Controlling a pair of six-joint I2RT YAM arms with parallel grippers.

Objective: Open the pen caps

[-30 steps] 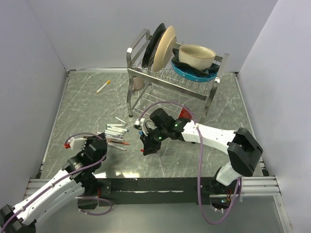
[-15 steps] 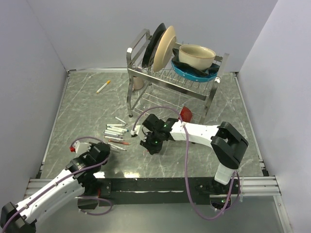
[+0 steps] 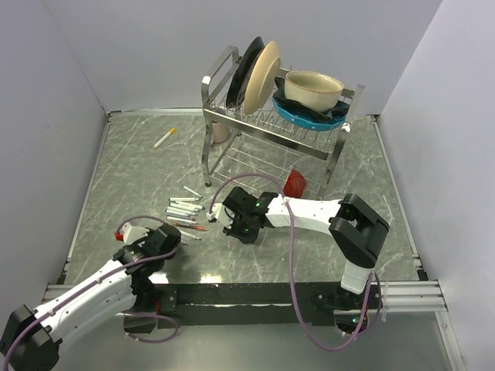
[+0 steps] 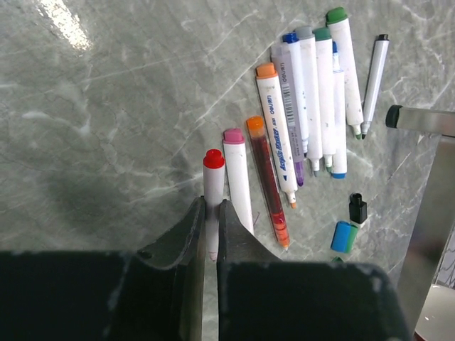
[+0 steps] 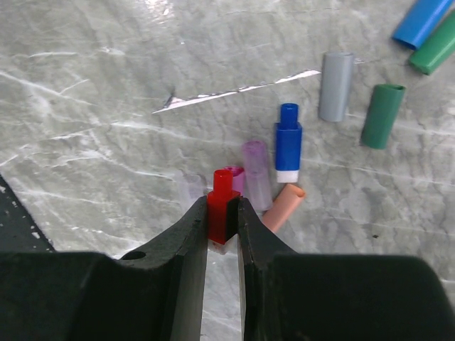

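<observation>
My left gripper [image 4: 211, 207] is shut on a white pen barrel [image 4: 212, 186] with a red end [image 4: 213, 159]; in the top view it [image 3: 157, 239] sits at the near left, just short of the pen pile [image 3: 186, 211]. My right gripper [image 5: 226, 213] is shut on a red cap [image 5: 222, 204] just above the table; in the top view it [image 3: 233, 224] is right of the pile. Loose caps lie beyond it: blue [image 5: 288, 141], purple [image 5: 256, 174], pink [image 5: 233, 177], salmon [image 5: 283, 207], grey [image 5: 335, 87], green [image 5: 382, 116].
Several pens lie side by side [image 4: 313, 99], with a pink-ended one [image 4: 238, 181] and an orange one [image 4: 266, 177] next to the held barrel. A yellow-capped pen [image 3: 164, 138] lies far left. The dish rack [image 3: 271, 116] with plates stands behind, with a red object [image 3: 295, 184] by its leg.
My left arm has moved down and a little nearer with the pen barrel. My right gripper has moved down with the red cap, over the loose caps.
</observation>
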